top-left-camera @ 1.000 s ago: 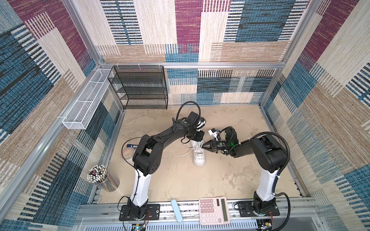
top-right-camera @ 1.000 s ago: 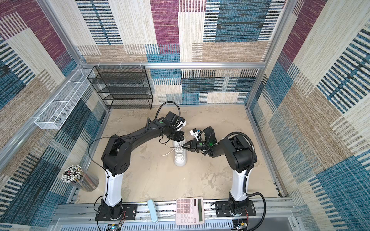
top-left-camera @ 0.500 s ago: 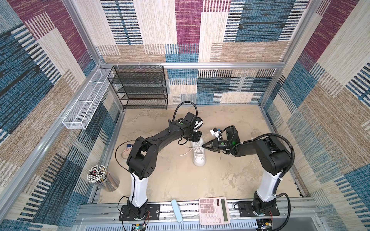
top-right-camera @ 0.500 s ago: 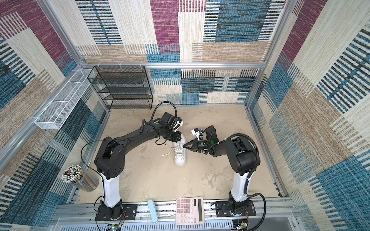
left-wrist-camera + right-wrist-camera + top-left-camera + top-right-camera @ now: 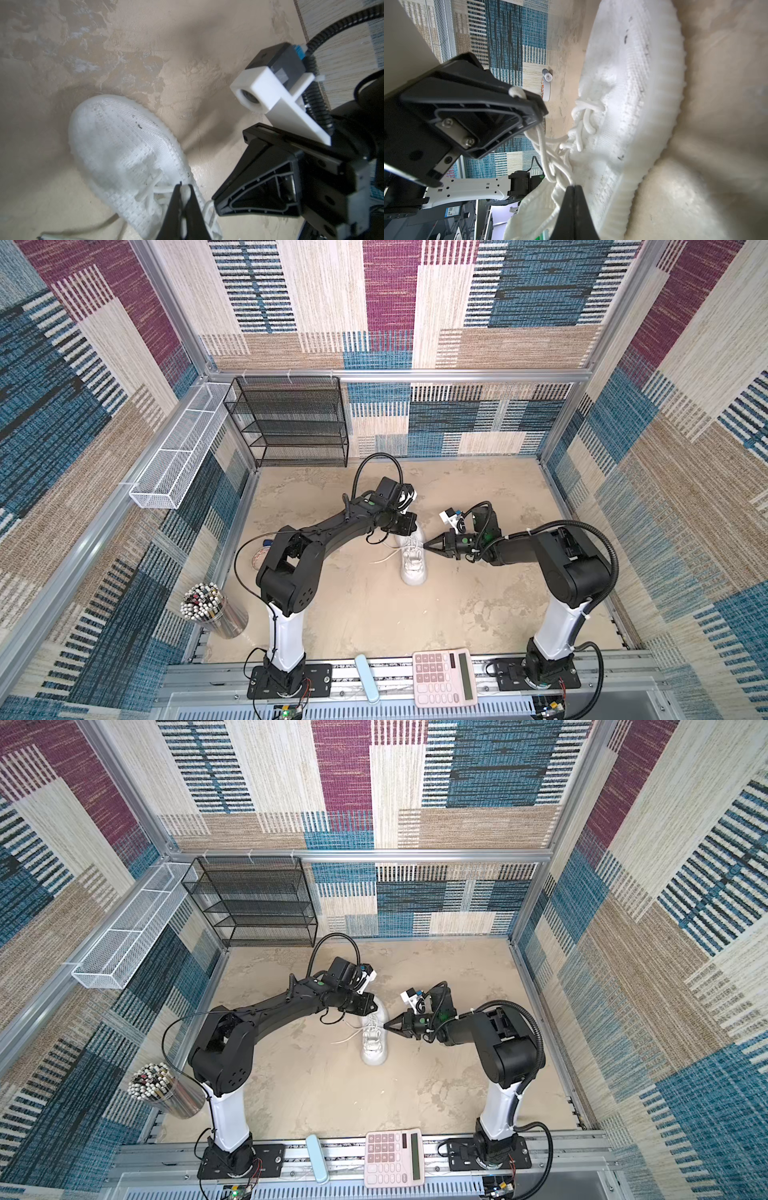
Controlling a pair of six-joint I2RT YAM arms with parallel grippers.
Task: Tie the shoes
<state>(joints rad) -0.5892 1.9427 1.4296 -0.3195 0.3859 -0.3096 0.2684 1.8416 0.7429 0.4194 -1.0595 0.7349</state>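
Note:
The white shoe (image 5: 412, 568) (image 5: 374, 1042) stands on the sandy floor mid-table, its toe toward the back. My left gripper (image 5: 408, 527) (image 5: 368, 1006) hangs over the shoe's toe part; in the left wrist view the left gripper (image 5: 184, 187) is shut on a white lace (image 5: 185, 192) that bulges between the tips. My right gripper (image 5: 424, 546) (image 5: 385, 1026) comes in from the right. In the right wrist view the right gripper (image 5: 573, 186) is shut where lace strands (image 5: 544, 149) from the left gripper (image 5: 533, 116) meet its tip. A loose lace end (image 5: 380, 560) lies left of the shoe.
A black wire shelf (image 5: 291, 423) stands at the back left, with a white wire basket (image 5: 178, 452) on the left wall. A cup of pencils (image 5: 208, 610) sits at the front left. A pink calculator (image 5: 442, 676) and a pale blue case (image 5: 368, 676) lie on the front rail.
The left arm's elbow has swung a little to the left while its gripper stays over the shoe. The right gripper has barely moved. Both stay shut.

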